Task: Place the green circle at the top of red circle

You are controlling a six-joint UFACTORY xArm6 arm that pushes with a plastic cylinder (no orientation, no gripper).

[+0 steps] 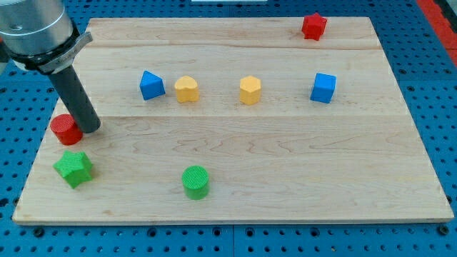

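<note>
Looking down in the camera view, my tip (91, 129) touches the red circle (66, 129) at its three o'clock side; I carry no claw to open or close. The green circle (195, 181) lies well apart toward four o'clock, on the wooden worktop (285, 171). The green star (73, 168) sits near, at six o'clock of the red circle, beside any direct path.

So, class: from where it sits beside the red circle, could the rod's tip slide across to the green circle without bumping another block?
Probably yes. My tip sits just right of the red circle; the green circle lies toward the view's lower right, with bare board between. The green star sits below, off that line.
</note>
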